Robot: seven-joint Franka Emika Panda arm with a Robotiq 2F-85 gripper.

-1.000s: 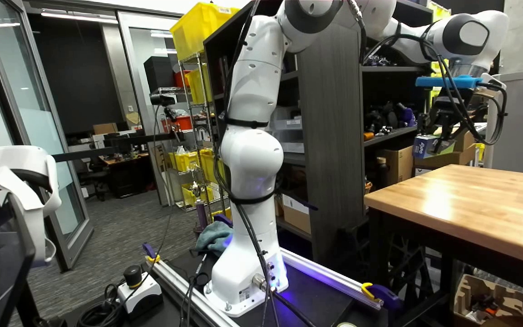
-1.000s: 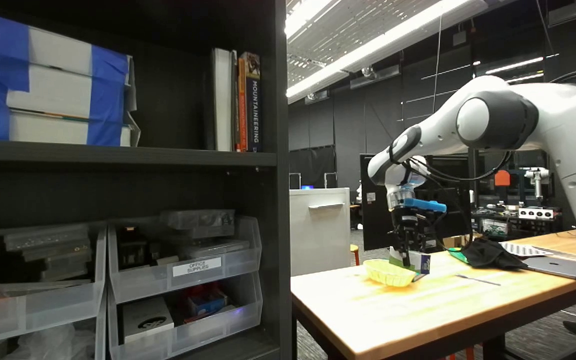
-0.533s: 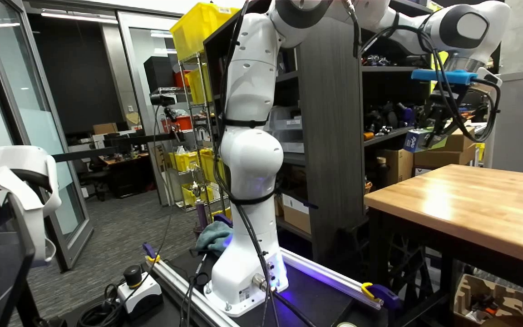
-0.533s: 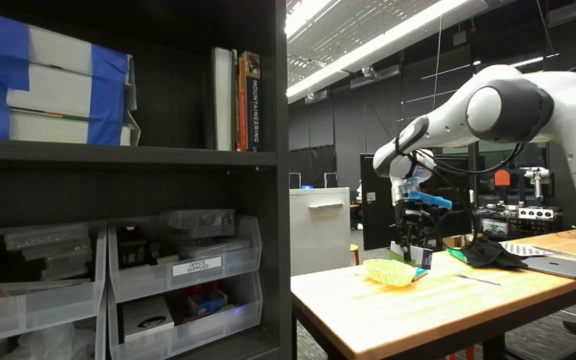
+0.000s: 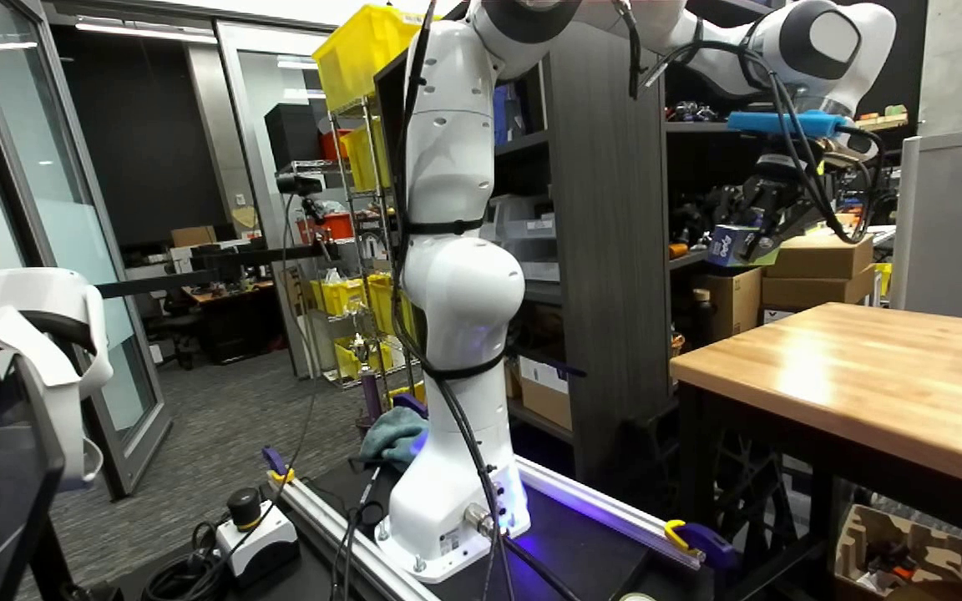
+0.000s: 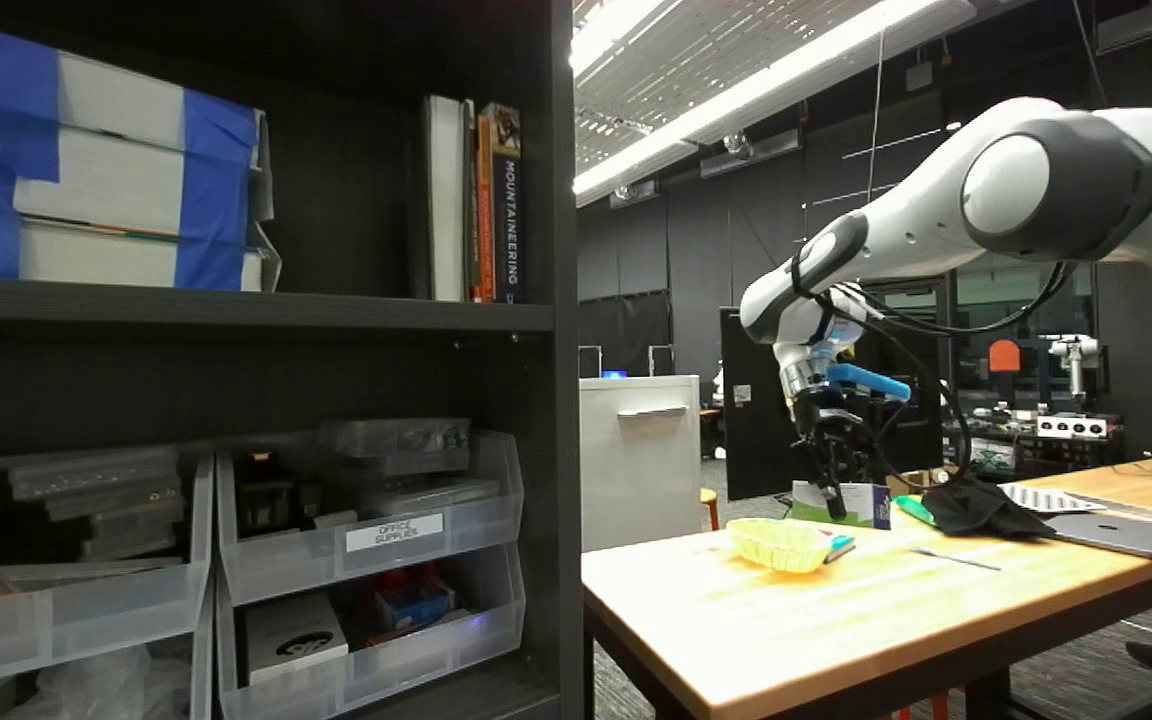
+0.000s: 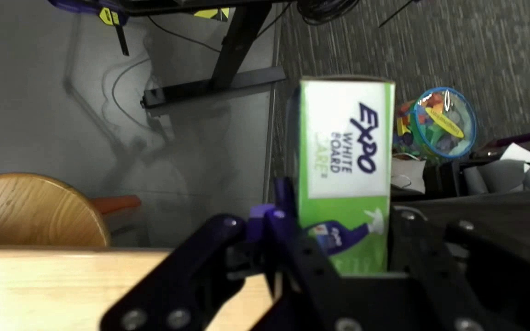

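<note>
My gripper [image 7: 344, 216] is shut on an Expo whiteboard care box. The box [image 7: 348, 142] is white and green with a purple spray bottle printed on it, and sits between the two black fingers in the wrist view. In an exterior view the gripper [image 5: 758, 238] holds the box [image 5: 730, 247] in the air, off the near end of the wooden table [image 5: 857, 367] and in front of the dark shelf. In an exterior view the box [image 6: 876, 505] shows behind the gripper [image 6: 836, 495], beyond the yellow basket [image 6: 781, 545]. The box's far side is hidden.
A dark shelf unit [image 5: 606, 250] stands beside the arm. On the table lie a black cloth [image 6: 981, 508], a laptop [image 6: 1116, 533] and a thin utensil [image 6: 956, 559]. The wrist view shows a round stool [image 7: 35, 211] and a tub of coloured pieces [image 7: 444, 122] below.
The arm has drawn back towards its base, carrying the box away from the table towards the shelf and slightly up. The gripper has turned and tilted, and the grip stays shut.
</note>
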